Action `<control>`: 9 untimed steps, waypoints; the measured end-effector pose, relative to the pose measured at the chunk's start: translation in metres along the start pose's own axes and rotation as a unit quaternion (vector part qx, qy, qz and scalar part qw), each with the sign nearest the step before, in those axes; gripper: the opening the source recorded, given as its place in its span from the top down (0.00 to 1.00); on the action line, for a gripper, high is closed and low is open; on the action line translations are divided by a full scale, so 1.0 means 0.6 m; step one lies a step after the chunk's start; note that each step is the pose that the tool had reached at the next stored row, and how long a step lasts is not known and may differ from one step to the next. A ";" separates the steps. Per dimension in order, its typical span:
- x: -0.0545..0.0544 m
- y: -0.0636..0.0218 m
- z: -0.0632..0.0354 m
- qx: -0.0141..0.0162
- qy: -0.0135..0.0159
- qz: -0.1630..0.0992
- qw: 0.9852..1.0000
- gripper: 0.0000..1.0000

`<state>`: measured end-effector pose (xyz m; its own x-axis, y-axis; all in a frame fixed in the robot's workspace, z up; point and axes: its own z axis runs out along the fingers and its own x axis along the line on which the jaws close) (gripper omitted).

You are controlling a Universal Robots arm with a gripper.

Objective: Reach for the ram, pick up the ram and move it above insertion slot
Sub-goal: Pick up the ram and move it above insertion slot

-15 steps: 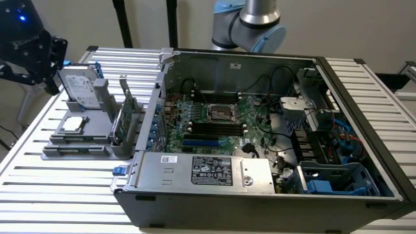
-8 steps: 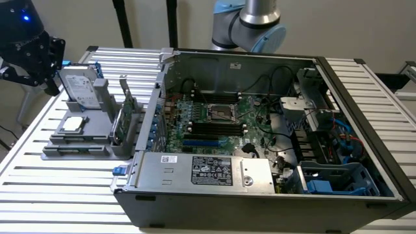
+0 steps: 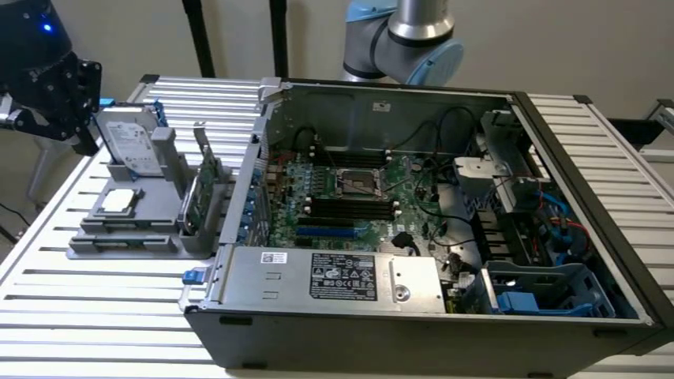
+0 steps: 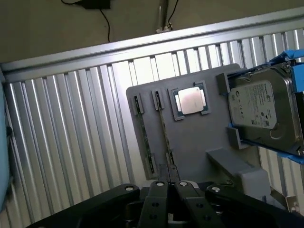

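Ram (image 4: 164,127) stood on edge in a slot of the grey holder (image 4: 199,140) on the slatted table (image 4: 71,142), with the pincer (image 4: 170,185) hovering near it, shut tight and empty. Closed like that, it would likely have struck the board's thin top edge rather than straddled it. A second thin strip (image 4: 142,135) just beside invited a wrong grab, and a tilted pull could have jammed the stick in its slot. The open computer case (image 3: 421,332) sat beside the holder.

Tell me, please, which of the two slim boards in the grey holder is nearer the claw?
The board beside the processor, in line with the claw.
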<state>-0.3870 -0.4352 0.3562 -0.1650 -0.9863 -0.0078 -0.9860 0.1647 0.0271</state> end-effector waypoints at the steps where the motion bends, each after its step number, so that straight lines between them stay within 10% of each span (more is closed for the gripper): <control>1: 0.000 0.000 0.000 0.000 0.000 -0.009 1.000 0.89; 9: 0.000 0.000 0.009 0.001 0.002 -0.082 0.997 0.89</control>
<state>-0.3869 -0.4352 0.3509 -0.0022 -1.0000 -0.0081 -0.9997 0.0020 0.0247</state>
